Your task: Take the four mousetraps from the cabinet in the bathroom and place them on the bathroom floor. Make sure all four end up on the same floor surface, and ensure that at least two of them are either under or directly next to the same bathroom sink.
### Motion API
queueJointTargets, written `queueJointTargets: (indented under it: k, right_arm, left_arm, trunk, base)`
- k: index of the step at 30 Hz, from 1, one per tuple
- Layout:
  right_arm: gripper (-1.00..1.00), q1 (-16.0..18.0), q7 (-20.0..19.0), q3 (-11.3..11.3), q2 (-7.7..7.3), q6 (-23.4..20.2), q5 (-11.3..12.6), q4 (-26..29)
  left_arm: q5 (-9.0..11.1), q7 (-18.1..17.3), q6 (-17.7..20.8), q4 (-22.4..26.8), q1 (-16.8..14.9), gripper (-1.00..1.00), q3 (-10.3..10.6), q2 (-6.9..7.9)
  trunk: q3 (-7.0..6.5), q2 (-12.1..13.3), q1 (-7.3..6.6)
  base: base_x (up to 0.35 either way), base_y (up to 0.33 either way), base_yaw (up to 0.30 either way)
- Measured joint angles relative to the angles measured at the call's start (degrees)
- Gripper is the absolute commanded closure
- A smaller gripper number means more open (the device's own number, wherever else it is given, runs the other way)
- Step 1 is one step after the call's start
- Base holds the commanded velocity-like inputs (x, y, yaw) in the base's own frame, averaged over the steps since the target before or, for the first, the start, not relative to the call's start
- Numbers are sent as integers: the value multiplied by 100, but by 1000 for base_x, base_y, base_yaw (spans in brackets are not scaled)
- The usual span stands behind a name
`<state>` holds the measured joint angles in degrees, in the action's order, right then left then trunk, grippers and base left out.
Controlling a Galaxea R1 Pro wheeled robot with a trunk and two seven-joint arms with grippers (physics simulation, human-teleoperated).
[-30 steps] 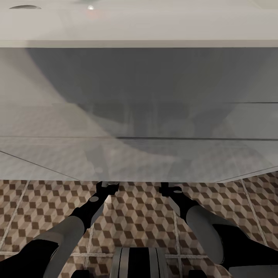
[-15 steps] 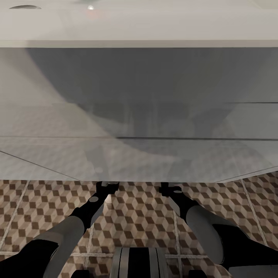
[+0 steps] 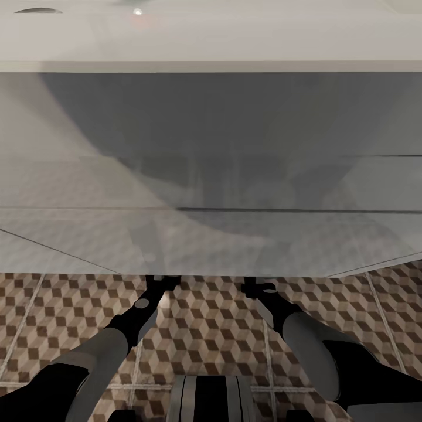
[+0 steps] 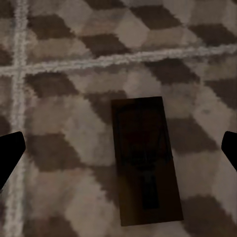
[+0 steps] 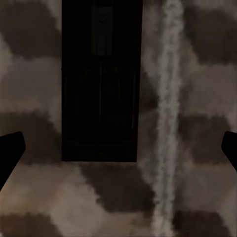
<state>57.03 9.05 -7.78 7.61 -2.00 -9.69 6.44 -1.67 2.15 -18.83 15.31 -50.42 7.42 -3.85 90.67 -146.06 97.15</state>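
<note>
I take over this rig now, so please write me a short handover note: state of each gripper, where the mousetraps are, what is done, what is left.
Left gripper: open, empty, above a mousetrap lying flat on the bathroom floor.
Right gripper: open, empty, above another mousetrap flat on the tiles.
In the head view both grippers reach under the front edge of the sink.
Done: two mousetraps appear released on the floor under the sink.
Left: the other two are not accounted for here; check the cabinet.

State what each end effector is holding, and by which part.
Nothing is held. Both end effectors are open; a mousetrap lies flat on the bathroom floor below the left one, another mousetrap below the right.
</note>
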Motion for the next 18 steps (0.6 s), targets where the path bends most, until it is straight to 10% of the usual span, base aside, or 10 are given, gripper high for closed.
queueJointTargets:
  k: [18]
  right_arm:
    - [-100,0,-2,6,1,31,-8,1]
  left_arm:
    - [67,18,142,51,0,-100,-66,-17]
  trunk:
    - [0,0,3]
  base:
    - [-189,0,0]
